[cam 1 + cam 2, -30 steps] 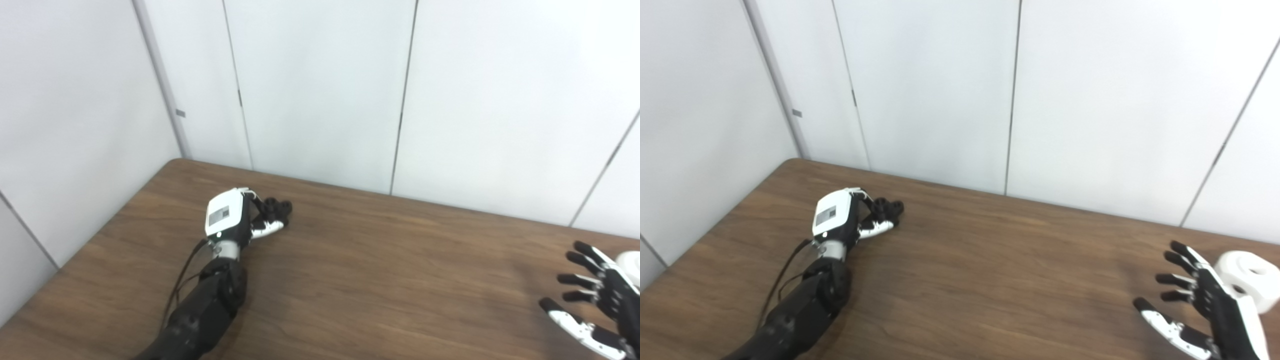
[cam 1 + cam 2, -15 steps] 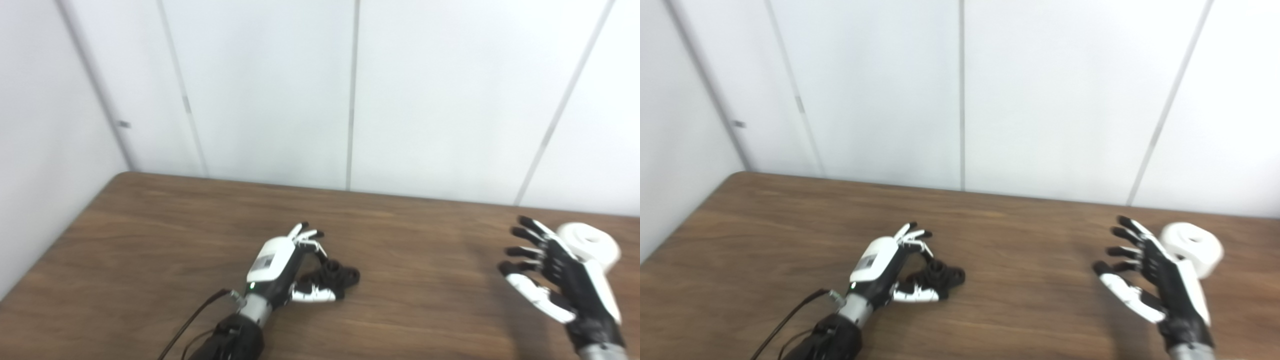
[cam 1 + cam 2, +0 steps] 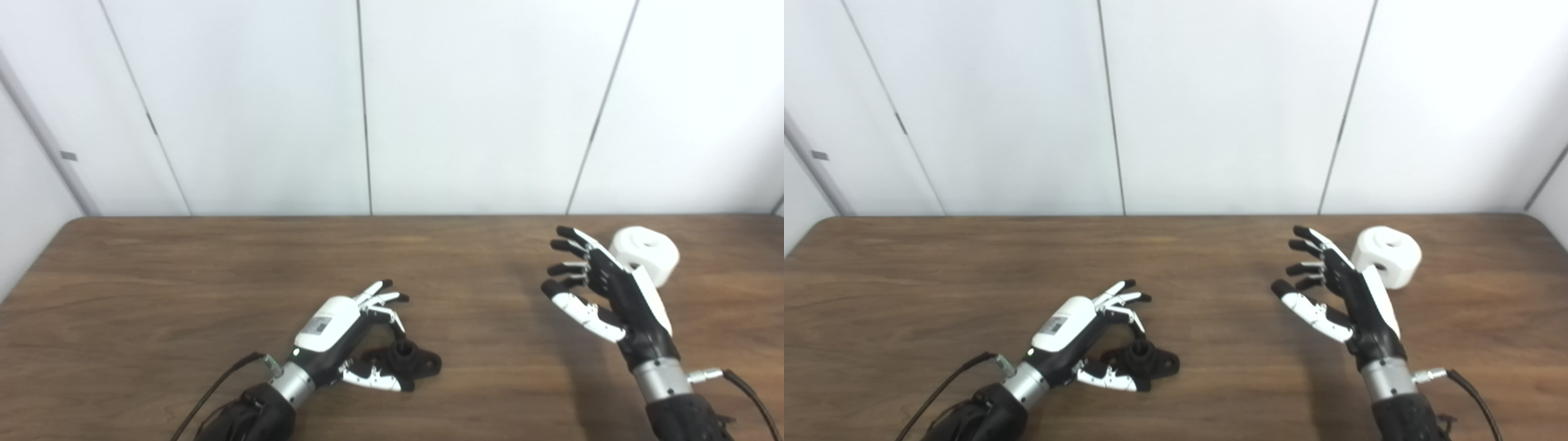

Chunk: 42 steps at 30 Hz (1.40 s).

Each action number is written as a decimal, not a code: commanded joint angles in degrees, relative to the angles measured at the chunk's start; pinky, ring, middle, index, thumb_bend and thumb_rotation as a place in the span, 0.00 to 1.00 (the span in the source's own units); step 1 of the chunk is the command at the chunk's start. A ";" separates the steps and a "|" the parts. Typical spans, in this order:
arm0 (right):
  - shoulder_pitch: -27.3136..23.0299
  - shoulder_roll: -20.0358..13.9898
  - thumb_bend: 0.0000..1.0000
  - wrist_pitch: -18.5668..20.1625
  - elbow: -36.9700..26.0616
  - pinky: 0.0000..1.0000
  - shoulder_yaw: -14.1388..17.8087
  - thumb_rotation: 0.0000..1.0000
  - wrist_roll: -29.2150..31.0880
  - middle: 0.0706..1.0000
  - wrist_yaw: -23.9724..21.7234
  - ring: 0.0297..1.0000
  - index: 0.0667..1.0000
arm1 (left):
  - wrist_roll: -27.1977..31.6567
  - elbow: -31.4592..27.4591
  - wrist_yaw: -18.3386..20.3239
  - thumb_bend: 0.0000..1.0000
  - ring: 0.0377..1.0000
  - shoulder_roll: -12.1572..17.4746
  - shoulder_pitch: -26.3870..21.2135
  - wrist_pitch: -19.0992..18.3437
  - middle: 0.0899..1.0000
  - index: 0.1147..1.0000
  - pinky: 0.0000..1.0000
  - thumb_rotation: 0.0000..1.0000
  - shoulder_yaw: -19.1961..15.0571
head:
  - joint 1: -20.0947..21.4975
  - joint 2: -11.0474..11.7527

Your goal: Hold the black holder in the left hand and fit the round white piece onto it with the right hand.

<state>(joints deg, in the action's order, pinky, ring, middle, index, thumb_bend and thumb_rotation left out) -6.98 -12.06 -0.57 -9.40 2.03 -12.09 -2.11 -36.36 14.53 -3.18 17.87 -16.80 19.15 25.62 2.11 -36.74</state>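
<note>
The round white plastic piece with a central hole (image 3: 645,253) sits on the brown wooden table (image 3: 153,294), just beyond and right of the right hand (image 3: 603,294), which hovers with fingers spread, palm facing left. The left hand (image 3: 343,334), loosely spread, holds the small black holder (image 3: 410,361) near-centre between thumb and finger.

A: What stands behind the work?

B: A plain white panelled wall (image 3: 478,104), split by thin dark vertical seams (image 3: 364,104). At the left a grey upright strip (image 3: 43,135) marks a corner, with a small grey tab (image 3: 68,155) on the panel beside it.

A: And below it?

B: A dark brown wood-grain table (image 3: 906,288) runs across the whole width, its far edge against the wall, its far corners rounded. Light is even and soft.
</note>
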 commanded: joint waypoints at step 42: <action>-17.16 -22.43 0.88 11.01 13.08 0.76 8.46 0.52 -13.56 0.95 -1.31 0.89 0.89 | 2.15 13.08 0.80 0.52 0.96 4.47 2.29 7.75 0.86 0.41 0.92 0.05 5.14 | 25.88 10.72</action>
<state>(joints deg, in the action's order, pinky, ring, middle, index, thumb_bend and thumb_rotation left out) -21.16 -31.83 10.32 4.20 10.70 -26.75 -2.22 -33.24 22.08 -3.37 20.51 -20.75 26.66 28.61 28.21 -25.93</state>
